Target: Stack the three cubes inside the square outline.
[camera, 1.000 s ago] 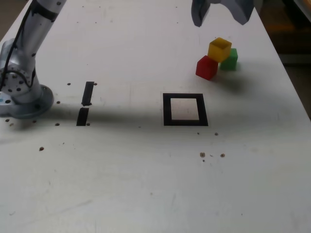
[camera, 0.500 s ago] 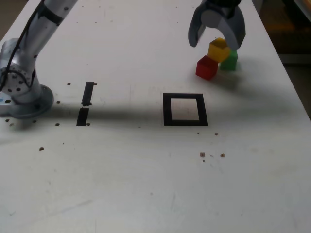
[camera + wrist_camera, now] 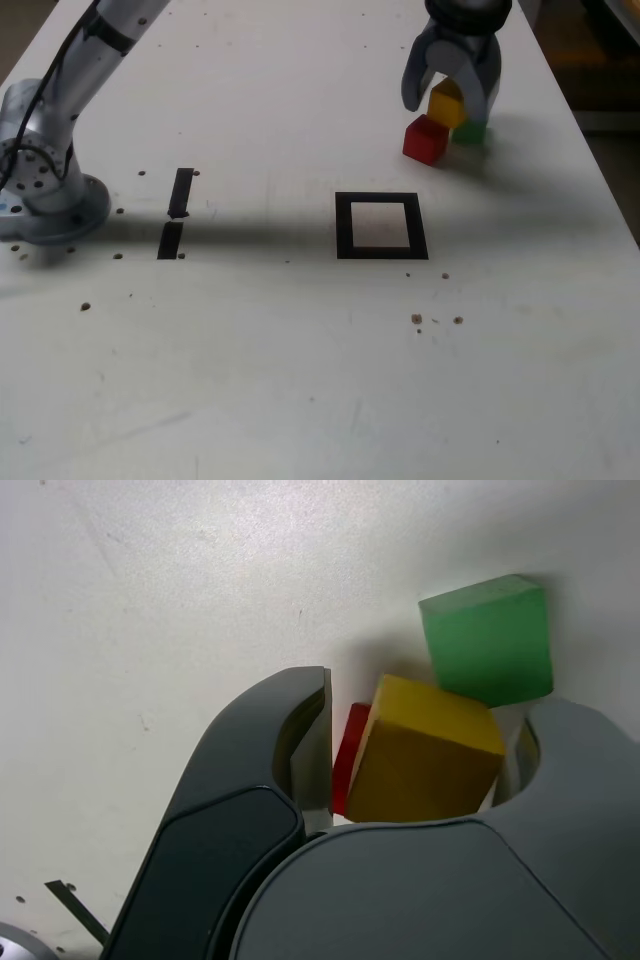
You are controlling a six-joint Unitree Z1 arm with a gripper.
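The gripper (image 3: 449,103) hangs over the far right of the white table (image 3: 300,380) in the exterior view, pointing down, with its two grey fingers (image 3: 414,80) straddling the yellow cube (image 3: 446,104). That cube sits raised, perched tilted on the red cube (image 3: 424,139) and the green cube (image 3: 471,131), which rest on the table close together; red lies toward the exterior view's left and nearer the camera, green toward the right, mostly hidden behind one finger. In the wrist view the yellow cube (image 3: 425,752) fills most of the gap between the fingers: a sliver of space shows between it and the dark finger (image 3: 300,745), while on the other side the cube sits right against the grey finger (image 3: 560,780), though whether they actually touch cannot be told. So the jaws are partly closed around the yellow cube, but a firm grip cannot be confirmed. The red cube (image 3: 350,755) peeks out below the yellow one beside the dark finger, and the green cube (image 3: 488,640) lies just beyond the yellow one, outside the jaws. The square outline (image 3: 380,226) lies on the table nearer the camera than the cubes, apart from them, with only white inside. Two short tape strips (image 3: 177,210) lie well to the exterior view's left, near the arm's base (image 3: 45,195).
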